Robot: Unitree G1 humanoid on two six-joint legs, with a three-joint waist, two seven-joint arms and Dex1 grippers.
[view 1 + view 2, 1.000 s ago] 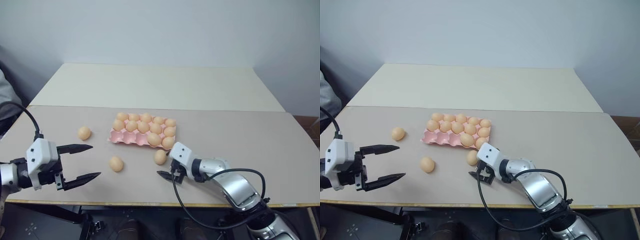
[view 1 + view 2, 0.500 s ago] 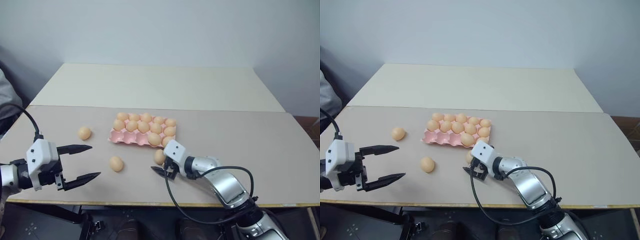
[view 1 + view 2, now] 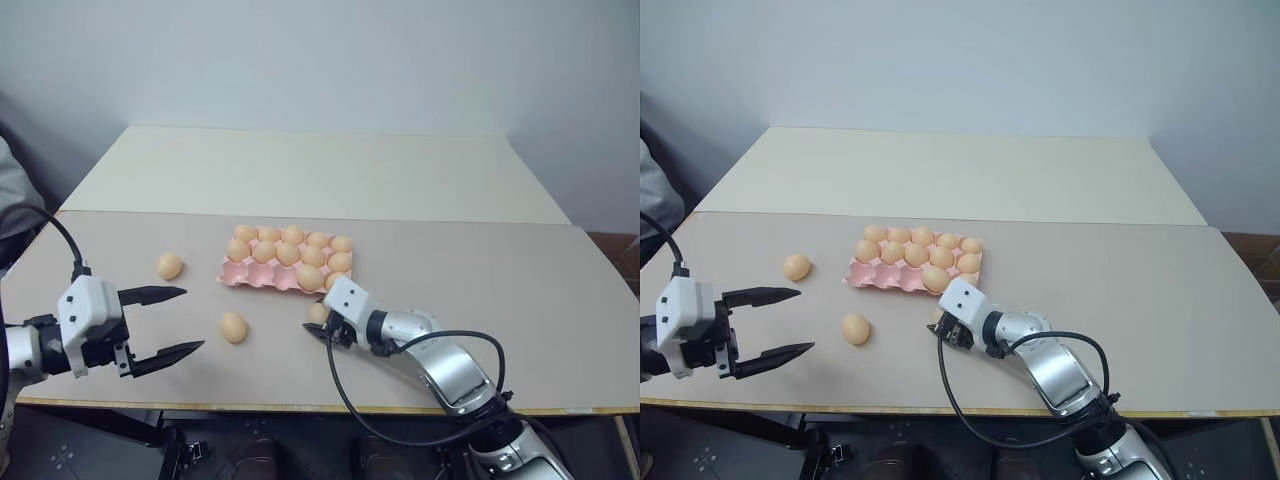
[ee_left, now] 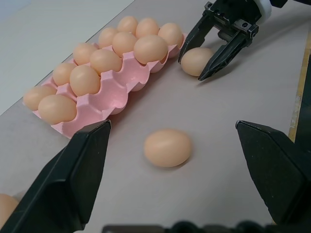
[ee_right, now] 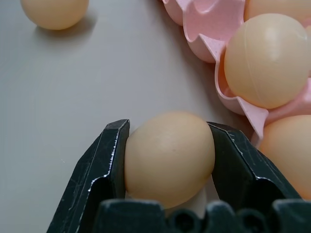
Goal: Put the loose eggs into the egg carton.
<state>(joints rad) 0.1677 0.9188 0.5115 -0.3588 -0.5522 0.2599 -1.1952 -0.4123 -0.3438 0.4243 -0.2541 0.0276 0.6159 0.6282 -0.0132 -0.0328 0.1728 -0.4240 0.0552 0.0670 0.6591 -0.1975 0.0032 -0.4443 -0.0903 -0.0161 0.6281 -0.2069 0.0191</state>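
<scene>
With its two fingers clamped on one loose egg (image 5: 169,158) on the desk (image 3: 520,290), the right claw (image 4: 214,51) sits just beside the egg carton (image 3: 250,274); next, a gentle lift toward an empty cup. Left claw (image 3: 165,321) hangs open, well apart.

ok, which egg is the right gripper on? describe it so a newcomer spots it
Start at the pink egg carton mid-table. Just off its near right corner an egg lies on the table, pinched between the right gripper's black fingers. The other two loose eggs lie untouched, one left of the carton, one in front of its left end.
</scene>
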